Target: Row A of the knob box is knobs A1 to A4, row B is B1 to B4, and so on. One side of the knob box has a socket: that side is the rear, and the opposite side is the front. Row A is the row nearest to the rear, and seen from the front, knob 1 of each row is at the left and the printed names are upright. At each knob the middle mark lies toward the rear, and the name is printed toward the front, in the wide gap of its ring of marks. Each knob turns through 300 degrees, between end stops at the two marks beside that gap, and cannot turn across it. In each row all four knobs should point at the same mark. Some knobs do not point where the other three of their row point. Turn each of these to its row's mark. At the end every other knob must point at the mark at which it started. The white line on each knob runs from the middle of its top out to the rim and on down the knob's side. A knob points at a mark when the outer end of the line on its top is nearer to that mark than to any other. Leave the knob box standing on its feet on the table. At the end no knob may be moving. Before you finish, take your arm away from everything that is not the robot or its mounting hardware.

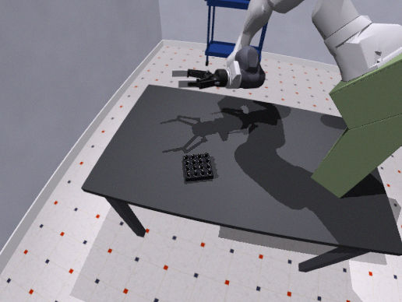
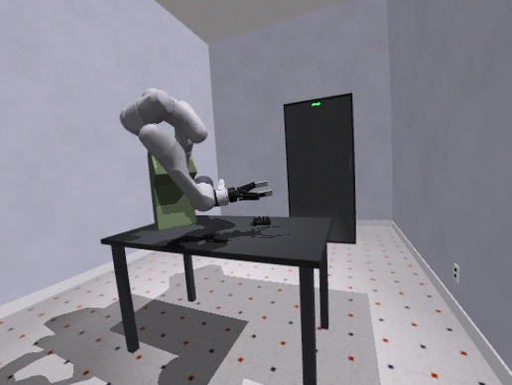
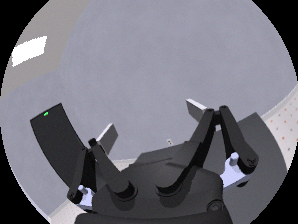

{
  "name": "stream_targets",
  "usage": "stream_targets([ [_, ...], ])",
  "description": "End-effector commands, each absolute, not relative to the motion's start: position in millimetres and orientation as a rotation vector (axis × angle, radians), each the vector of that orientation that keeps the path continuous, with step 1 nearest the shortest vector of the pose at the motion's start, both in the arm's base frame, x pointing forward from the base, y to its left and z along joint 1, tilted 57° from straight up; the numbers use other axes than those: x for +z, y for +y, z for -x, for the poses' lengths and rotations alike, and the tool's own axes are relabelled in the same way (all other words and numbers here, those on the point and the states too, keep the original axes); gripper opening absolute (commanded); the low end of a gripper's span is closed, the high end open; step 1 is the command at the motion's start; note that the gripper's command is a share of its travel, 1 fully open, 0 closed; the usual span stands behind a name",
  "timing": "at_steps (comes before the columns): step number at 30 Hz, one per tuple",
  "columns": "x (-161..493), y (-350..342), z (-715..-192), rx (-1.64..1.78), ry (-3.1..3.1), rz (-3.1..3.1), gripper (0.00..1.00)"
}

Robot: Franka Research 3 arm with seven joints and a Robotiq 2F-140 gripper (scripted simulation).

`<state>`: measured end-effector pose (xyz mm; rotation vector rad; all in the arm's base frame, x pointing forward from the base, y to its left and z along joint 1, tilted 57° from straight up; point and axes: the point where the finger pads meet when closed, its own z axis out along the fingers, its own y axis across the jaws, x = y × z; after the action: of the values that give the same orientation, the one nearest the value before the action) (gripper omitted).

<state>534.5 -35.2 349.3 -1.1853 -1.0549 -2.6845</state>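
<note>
Top view, left to right. Grey wall [image 1: 78, 58] first, then dark counter [image 1: 128, 156] [image 2: 308, 238] [image 3: 265, 140]. Hand [image 1: 183, 78] [image 2: 265, 189] [image 3: 150, 118] is up in the air, aimed at 9 o'clock, fingers wide apart, nothing between them. Knob box [image 1: 198, 167] [image 2: 261, 221] sits on the counter, left of its middle, roughly 6 o'clock from the hand, not touching it. Knobs in a four-by-four grid; white lines too small to read, can't tell where any points. Blue cart [image 1: 227, 4] on the floor past the counter's far edge, about 12 to 1 o'clock from the box. Pale arm [image 1: 255, 19] [image 2: 169, 149] comes in around 1 o'clock, clear of the box. Green stand [image 1: 370, 97] [image 2: 174, 203] at 2 o'clock, carrying the arm. Arm and hand shadows fall across the counter.

Exterior view, right part: black door [image 2: 321, 169] [image 3: 57, 140] with a green light near its top, then wall outlet [image 2: 456, 273], at 4 o'clock.
</note>
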Motion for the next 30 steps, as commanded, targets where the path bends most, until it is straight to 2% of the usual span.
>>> stream_targets([
  [1, 331.4, -19.4, -535.0, -2.715, -1.269, 1.116, 1.0],
  [22, 264.4, 33.6, -526.7, -2.594, -1.923, 0.72, 1.0],
  [30, 264.4, 33.6, -526.7, -2.594, -1.923, 0.72, 1.0],
])
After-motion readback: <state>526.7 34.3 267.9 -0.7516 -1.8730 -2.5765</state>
